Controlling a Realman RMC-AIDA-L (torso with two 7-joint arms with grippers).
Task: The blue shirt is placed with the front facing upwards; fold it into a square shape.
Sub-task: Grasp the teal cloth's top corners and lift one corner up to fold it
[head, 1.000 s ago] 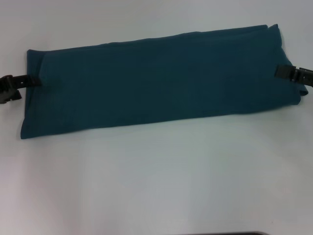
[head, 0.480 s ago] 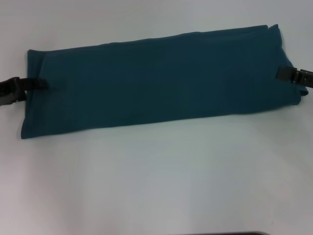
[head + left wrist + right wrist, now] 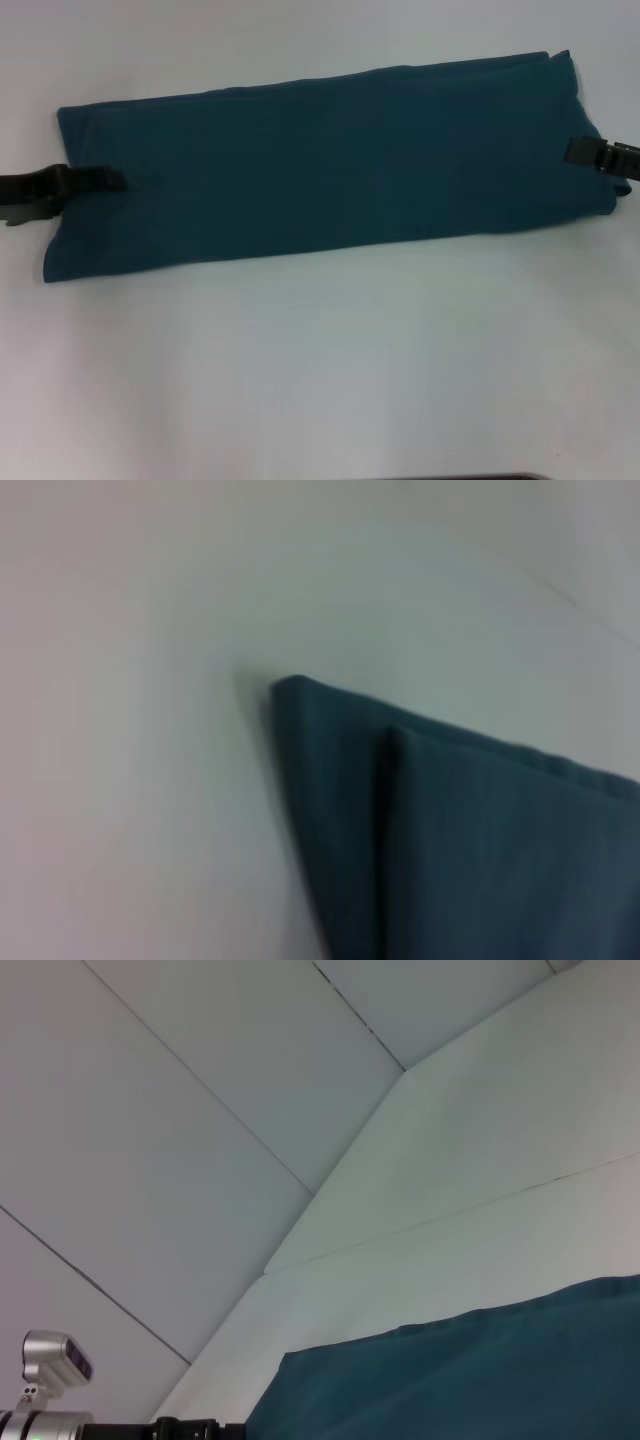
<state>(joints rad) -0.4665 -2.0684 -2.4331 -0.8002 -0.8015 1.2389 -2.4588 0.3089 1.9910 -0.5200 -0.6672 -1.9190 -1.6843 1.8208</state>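
Lying between two grippers, one blue shirt (image 3: 320,165) forms a long, smooth cotton band; left gripper (image 3: 100,180) and right gripper (image 3: 578,150) overlap its ends, finger state unclear.

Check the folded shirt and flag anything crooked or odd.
The blue shirt lies as a long band slanting across the table, its right end farther back. At its left end, layers sit stepped rather than flush. Left gripper and right gripper reach over opposite ends.

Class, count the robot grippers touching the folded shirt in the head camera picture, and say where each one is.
2. The left gripper reaches over the left short end of the blue shirt; the right gripper sits at its right short end. None appears hidden.
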